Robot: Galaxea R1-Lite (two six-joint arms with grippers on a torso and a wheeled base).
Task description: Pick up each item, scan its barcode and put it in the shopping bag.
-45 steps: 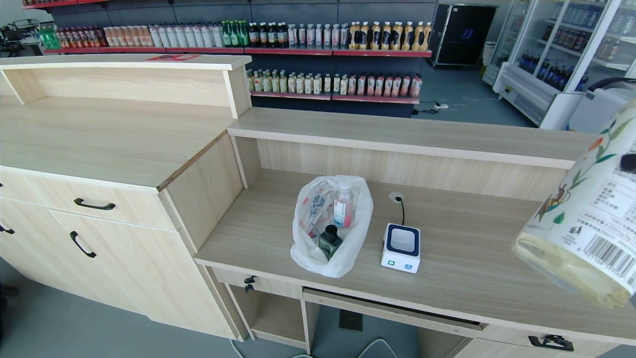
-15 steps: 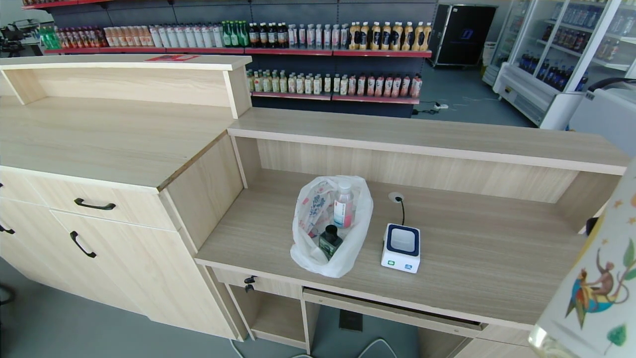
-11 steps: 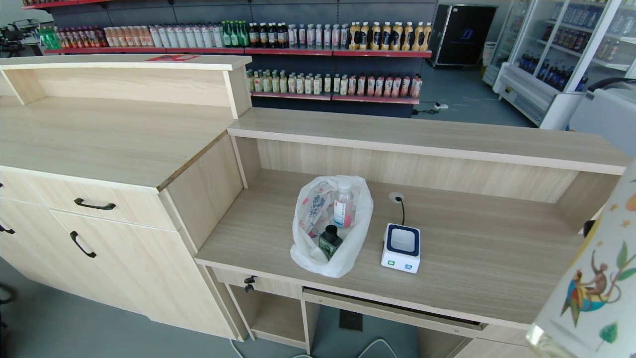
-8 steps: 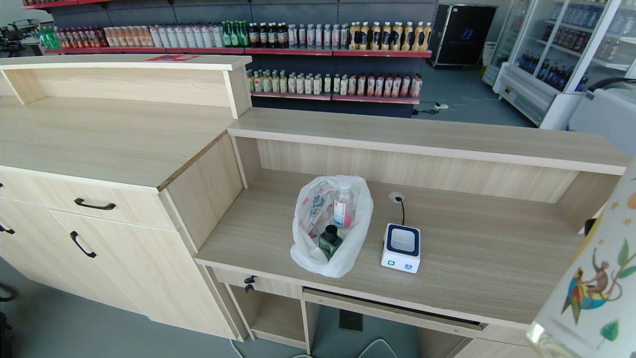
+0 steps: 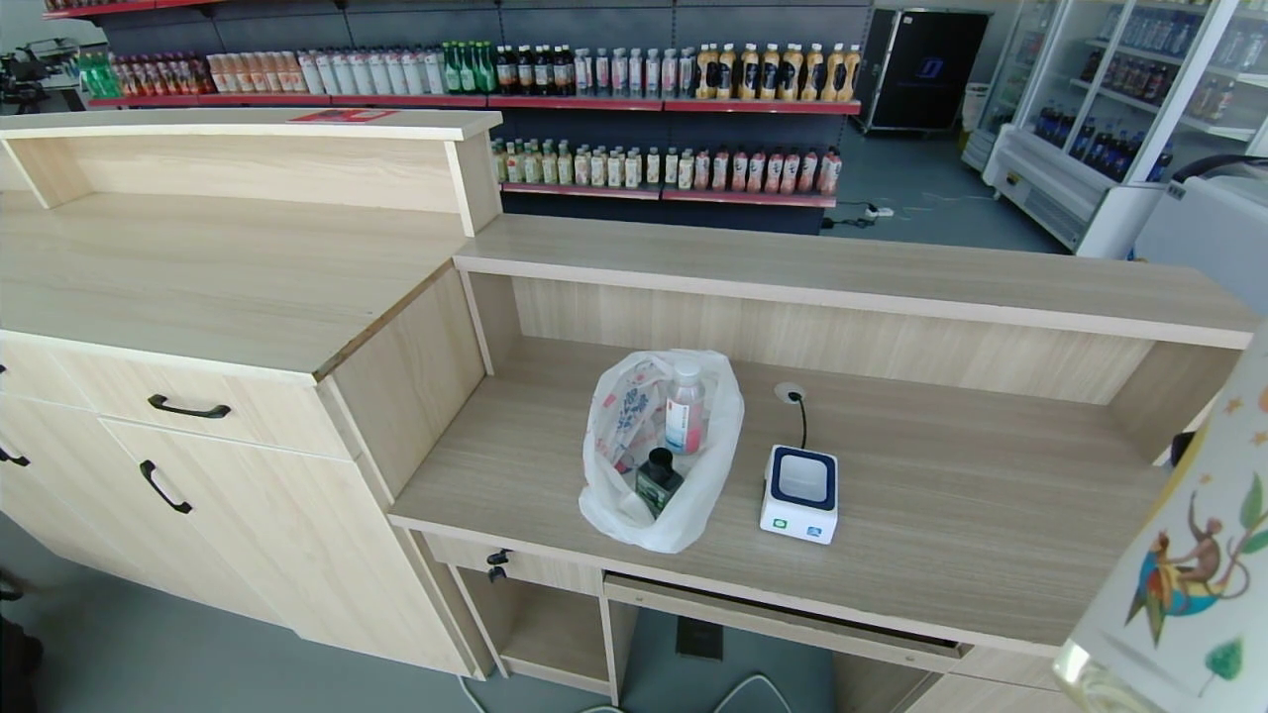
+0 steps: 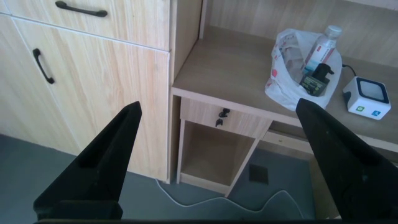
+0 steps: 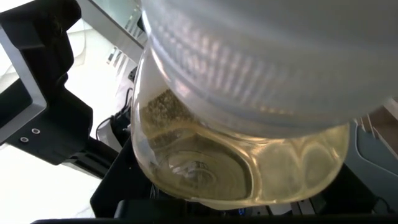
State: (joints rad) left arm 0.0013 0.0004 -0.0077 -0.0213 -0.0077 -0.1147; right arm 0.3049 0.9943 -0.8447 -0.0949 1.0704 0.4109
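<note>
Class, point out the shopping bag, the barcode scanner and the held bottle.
shopping bag (image 5: pixel 612 510), head view, its white front wall.
barcode scanner (image 5: pixel 800 478), head view, its dark top window.
held bottle (image 5: pixel 1179 594), head view, its printed label.

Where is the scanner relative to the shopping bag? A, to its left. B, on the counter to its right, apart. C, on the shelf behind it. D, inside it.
B: the scanner stands on the counter just right of the shopping bag, with bare wood between them.
</note>
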